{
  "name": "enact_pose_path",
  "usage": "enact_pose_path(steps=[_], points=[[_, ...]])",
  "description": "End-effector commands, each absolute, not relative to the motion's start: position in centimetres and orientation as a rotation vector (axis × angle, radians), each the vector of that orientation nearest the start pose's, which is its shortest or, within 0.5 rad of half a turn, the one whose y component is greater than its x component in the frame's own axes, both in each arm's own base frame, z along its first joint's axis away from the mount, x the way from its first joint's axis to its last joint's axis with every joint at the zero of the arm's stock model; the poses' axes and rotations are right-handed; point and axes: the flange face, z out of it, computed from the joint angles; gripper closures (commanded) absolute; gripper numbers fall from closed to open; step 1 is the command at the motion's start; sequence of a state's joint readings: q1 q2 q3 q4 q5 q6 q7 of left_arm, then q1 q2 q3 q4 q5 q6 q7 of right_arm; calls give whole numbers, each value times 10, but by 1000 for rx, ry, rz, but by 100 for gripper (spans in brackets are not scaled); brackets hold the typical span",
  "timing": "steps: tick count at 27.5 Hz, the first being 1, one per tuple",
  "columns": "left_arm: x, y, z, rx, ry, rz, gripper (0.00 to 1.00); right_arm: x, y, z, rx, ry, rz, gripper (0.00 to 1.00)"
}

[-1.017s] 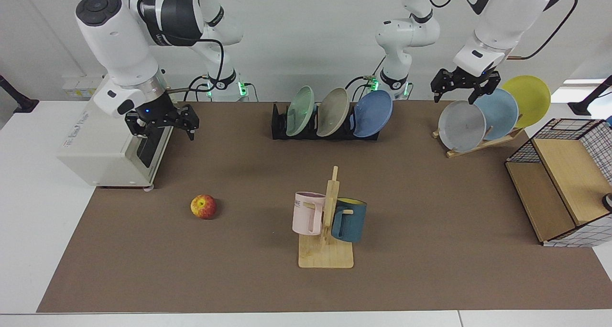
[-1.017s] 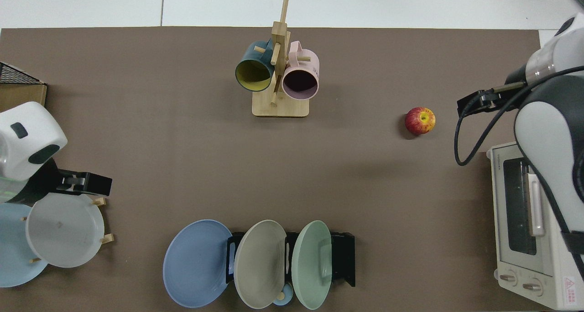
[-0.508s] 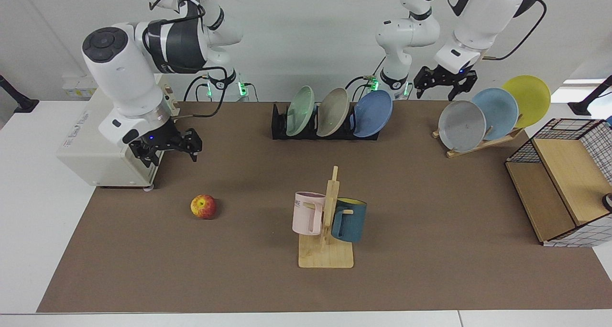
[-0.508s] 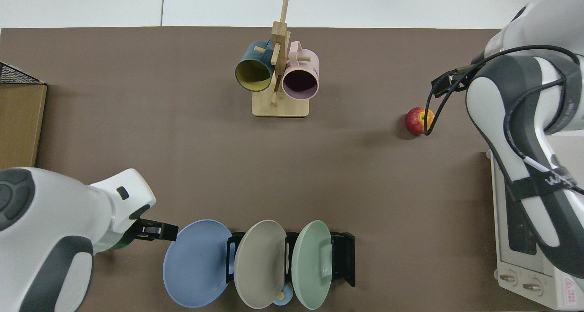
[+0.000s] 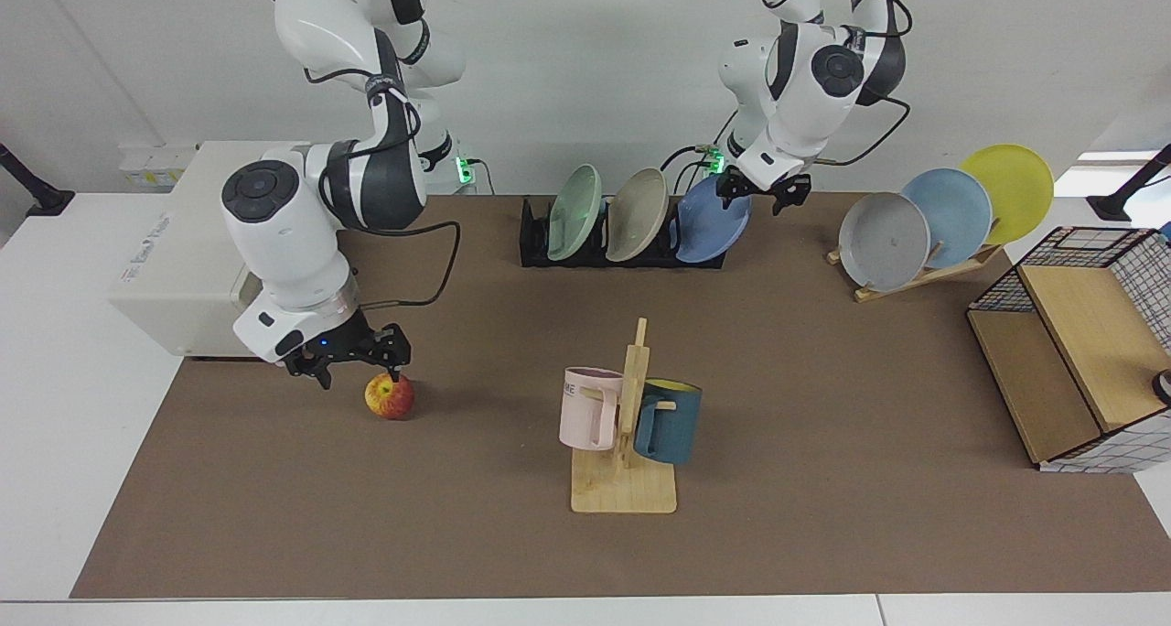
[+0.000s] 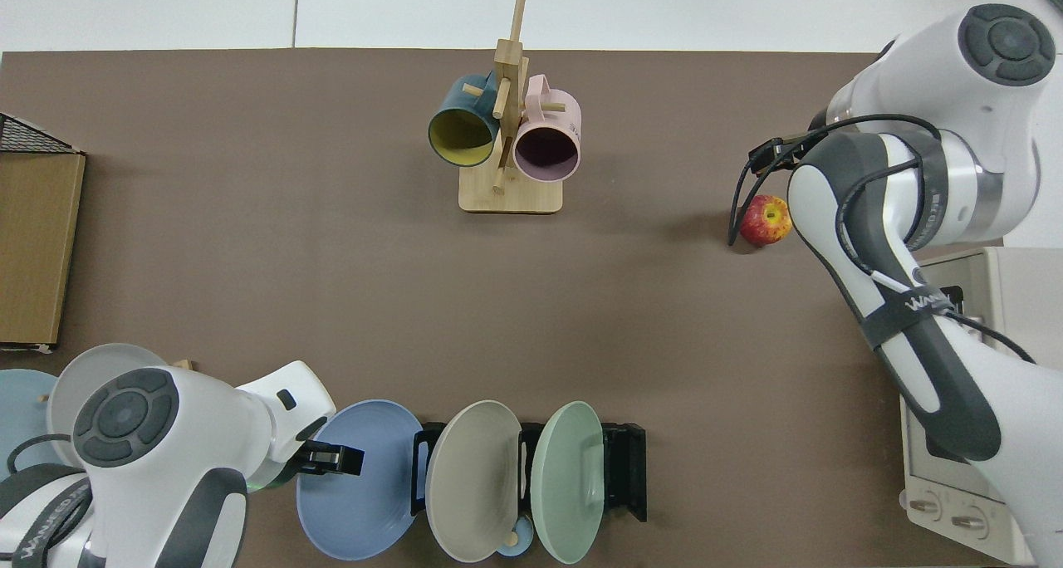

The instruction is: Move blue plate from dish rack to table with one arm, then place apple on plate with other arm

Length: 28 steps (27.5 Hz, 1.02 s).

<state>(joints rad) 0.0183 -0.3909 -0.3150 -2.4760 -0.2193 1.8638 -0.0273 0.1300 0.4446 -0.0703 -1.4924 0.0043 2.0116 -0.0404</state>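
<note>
The blue plate (image 5: 709, 223) leans in the end slot of the black dish rack (image 5: 535, 242), nearest the wooden plate rack. My left gripper (image 5: 757, 194) hangs open at the plate's upper rim; from above the left gripper (image 6: 332, 460) sits at the edge of the blue plate (image 6: 365, 485), and contact is unclear. The apple (image 5: 389, 395) lies on the brown table (image 5: 823, 379). My right gripper (image 5: 359, 370) is open, well above and beside the apple. From above, the right arm partly covers the apple (image 6: 764, 222).
A green plate (image 5: 574, 212) and a beige plate (image 5: 637, 214) share the black rack. A wooden mug stand (image 5: 624, 443) holds two mugs mid-table. A wooden rack (image 5: 915, 274) carries grey, pale blue and yellow plates. A toaster oven (image 5: 174, 260) and a wire basket (image 5: 1079, 351) flank the mat.
My left gripper has swung from the wooden plate rack over to the blue plate's rim. My right gripper has come down from the oven front toward the apple.
</note>
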Motion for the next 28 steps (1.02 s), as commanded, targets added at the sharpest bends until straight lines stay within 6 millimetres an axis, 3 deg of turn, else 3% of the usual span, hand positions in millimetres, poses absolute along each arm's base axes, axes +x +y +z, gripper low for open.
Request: enact_pose_path(steps=[1, 4, 7, 10, 11, 17, 20, 25, 28], points=[[362, -133, 409, -3163, 164, 373, 3, 691, 51, 383, -3174, -151, -120, 0], [359, -143, 410, -3148, 173, 382, 13, 691, 50, 364, -3176, -152, -115, 0], [357, -152, 411, -3133, 144, 377, 46, 686, 48, 348, -3185, -163, -104, 0], [357, -153, 411, -3133, 147, 378, 73, 680, 47, 330, -3218, -214, -125, 0], [357, -153, 411, -3133, 150, 375, 77, 678, 47, 325, -3221, -218, -126, 0], [363, -152, 426, -3125, 136, 378, 81, 671, 45, 308, -3217, -203, -116, 0], [365, -152, 443, -3096, 122, 399, 82, 670, 44, 302, -3211, -187, -98, 0], [374, -146, 479, -3062, 125, 366, 100, 669, 42, 299, -3211, -137, -87, 0], [384, -139, 501, -3079, 100, 329, 100, 667, 38, 296, -3212, -132, -72, 0]])
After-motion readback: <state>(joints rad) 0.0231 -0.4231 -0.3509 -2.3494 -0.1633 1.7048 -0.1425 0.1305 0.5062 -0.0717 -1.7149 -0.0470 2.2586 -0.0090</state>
